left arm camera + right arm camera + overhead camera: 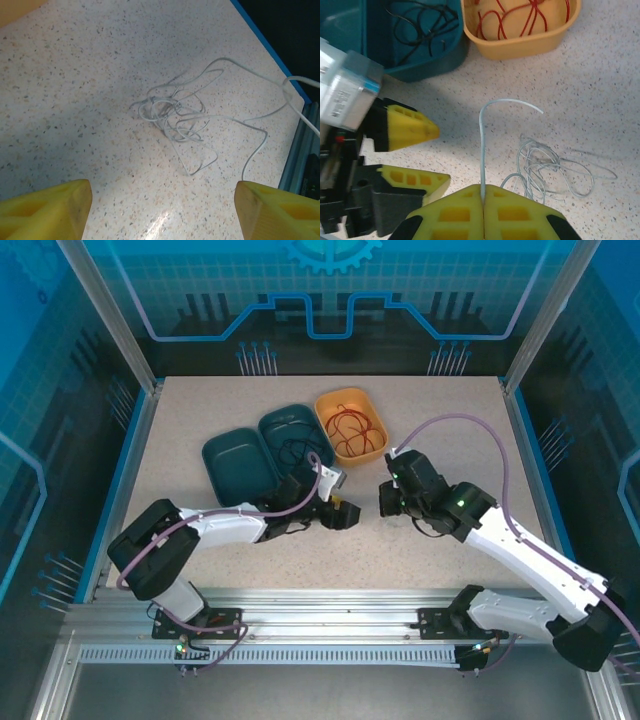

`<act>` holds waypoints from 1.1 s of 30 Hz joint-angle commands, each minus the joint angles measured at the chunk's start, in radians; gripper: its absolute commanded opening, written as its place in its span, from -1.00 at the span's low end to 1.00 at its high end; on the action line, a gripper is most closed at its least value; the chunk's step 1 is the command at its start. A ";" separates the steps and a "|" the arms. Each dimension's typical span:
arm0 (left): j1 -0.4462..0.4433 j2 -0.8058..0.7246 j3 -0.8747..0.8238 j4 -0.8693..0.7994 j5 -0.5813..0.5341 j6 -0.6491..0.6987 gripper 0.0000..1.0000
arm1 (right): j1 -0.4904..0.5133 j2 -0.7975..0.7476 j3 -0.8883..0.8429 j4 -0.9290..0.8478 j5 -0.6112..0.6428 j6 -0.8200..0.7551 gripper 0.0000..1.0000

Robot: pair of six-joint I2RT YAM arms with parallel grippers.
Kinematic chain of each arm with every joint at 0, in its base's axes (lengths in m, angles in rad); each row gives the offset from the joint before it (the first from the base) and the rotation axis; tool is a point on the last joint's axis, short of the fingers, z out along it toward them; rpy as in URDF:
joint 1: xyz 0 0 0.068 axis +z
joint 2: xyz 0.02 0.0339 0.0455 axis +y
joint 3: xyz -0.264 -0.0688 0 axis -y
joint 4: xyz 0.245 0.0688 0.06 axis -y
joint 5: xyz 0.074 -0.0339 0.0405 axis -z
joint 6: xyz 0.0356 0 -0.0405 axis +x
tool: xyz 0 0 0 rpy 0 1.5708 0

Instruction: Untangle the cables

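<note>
Thin white cable (175, 117): loose tangle of small loops flat on surface (65, 90), one end pinched btw right fingers (455, 215). Red cable (348, 426) coiled in orange tray (520, 47); black cable (422, 22) coiled in teal tray (430, 65) beside it

- Bright, even overhead light; the top view is sharp, dim blue at its edges.
- Left wrist view: a glare patch lies below the white cable (165, 107), and a soft grey shadow sits just left of it.
- Right wrist view: faint shadows lie beside the white cable (481, 150); the foreground is slightly soft.

Left claw (162, 197) spread wide, right claw (483, 192) clamped shut
</note>
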 commanded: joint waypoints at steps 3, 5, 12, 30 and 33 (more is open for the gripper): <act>0.000 0.013 -0.004 0.145 0.068 -0.045 0.51 | -0.011 -0.091 0.045 0.056 -0.012 -0.078 -0.84; -0.003 0.009 -0.007 0.170 0.081 -0.047 0.51 | -0.012 -0.117 0.048 0.075 -0.017 -0.098 -0.84; -0.005 -0.011 -0.008 0.203 0.086 -0.010 0.49 | -0.011 -0.160 0.092 0.083 -0.025 -0.158 -0.83; -0.015 0.170 0.113 0.356 0.084 0.184 0.28 | -0.011 -0.163 0.149 0.077 -0.076 -0.165 -0.81; -0.016 0.198 0.139 0.359 0.087 0.167 0.17 | -0.012 -0.166 0.153 0.080 -0.088 -0.161 -0.81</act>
